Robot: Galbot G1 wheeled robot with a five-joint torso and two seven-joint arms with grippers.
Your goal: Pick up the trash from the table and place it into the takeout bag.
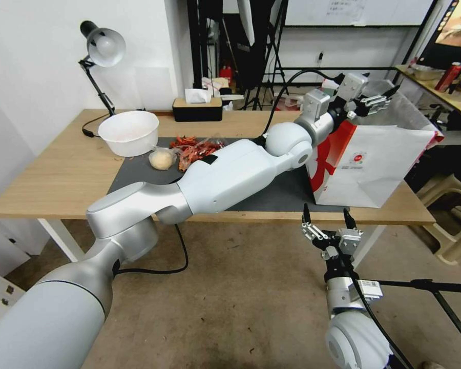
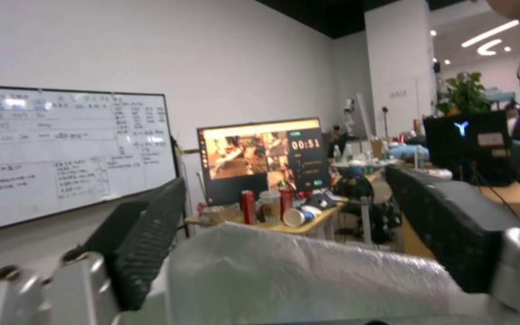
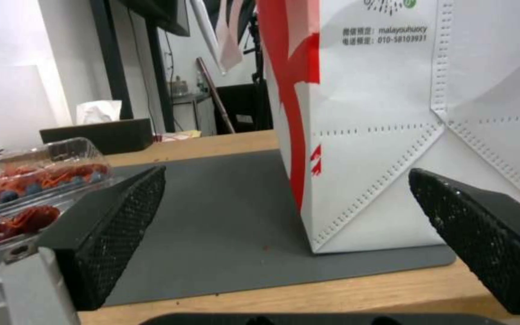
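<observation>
Nearest the robot, the right gripper [image 1: 327, 221] hung just in front of the table's [image 1: 61, 179] front edge, a little higher than the tabletop, pointing forward, its fingers [image 3: 115, 225] spread wide with nothing between them. In the right wrist view they framed the lower corner of the takeout bag [image 1: 379, 164], which stood upright on the right end of the dark grey mat [image 3: 224, 212], its white front facing the robot and its red panel turned toward the table's middle.

Farther in, on the left half of the mat, a small clear tub of beige food [image 1: 162, 159] lay just beside a clear clamshell box [image 1: 197, 148] holding red scraps. Just behind the tub, a white bowl [image 1: 128, 132] sat at the mat's back left corner, partly on the bare wood.

The left arm [image 1: 225, 177] stretched across the table from the left, passing over the mat, and its left gripper [image 1: 374, 100] hovered above the bag's open top. Its fingers [image 2: 151, 239] stood apart, empty, with the crinkled clear liner [image 2: 308, 275] of the bag directly beneath them.

At the table's back edge stood a black tissue box [image 1: 197, 108] and, toward the left, a grey desk lamp [image 1: 100, 56].
</observation>
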